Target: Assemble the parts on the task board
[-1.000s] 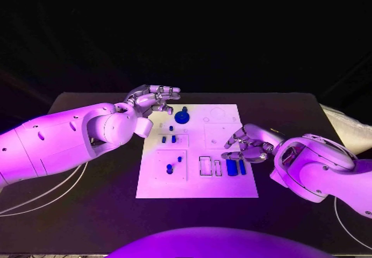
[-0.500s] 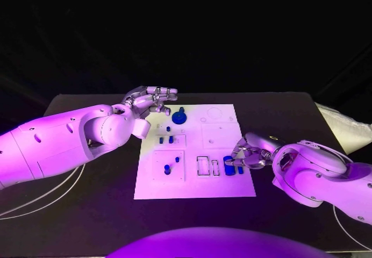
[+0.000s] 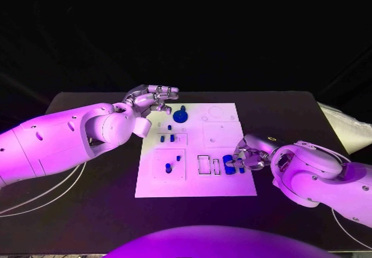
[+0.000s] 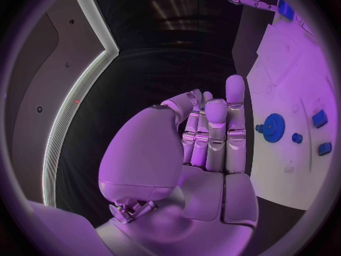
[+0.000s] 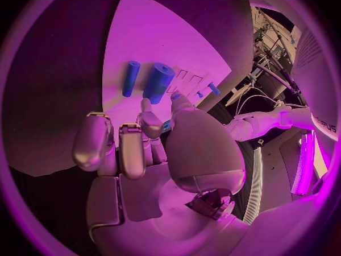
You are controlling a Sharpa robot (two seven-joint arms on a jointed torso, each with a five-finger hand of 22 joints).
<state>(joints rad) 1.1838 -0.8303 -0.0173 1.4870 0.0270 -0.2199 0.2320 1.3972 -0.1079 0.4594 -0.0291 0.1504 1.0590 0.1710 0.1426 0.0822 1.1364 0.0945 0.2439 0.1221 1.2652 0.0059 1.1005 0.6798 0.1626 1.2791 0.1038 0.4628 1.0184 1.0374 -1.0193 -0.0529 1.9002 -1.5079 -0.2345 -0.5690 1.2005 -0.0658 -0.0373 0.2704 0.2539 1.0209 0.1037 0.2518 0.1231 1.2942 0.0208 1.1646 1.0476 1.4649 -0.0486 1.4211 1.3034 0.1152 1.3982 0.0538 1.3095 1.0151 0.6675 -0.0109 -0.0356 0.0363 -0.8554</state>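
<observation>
Writing: we read none on the white flat task board (image 3: 221, 121).
Left silver hand (image 3: 152, 98): fingers curled together — holding nothing.
Right silver hand (image 3: 249, 155): fingers over small blue cylinder parts (image 3: 229, 164) — grip we cannot tell.

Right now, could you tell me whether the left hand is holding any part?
No. The left hand holds nothing: in its wrist view the fingers stand together and bare, beside the task board, clear of the blue gear.

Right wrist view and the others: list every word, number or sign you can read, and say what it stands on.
No text can be read for certain.
Dark letters run along the robot's white body at the rim of the right wrist view: too cut off and bent to read.
The task board carries only outlines and blue parts, no readable marking.
</observation>
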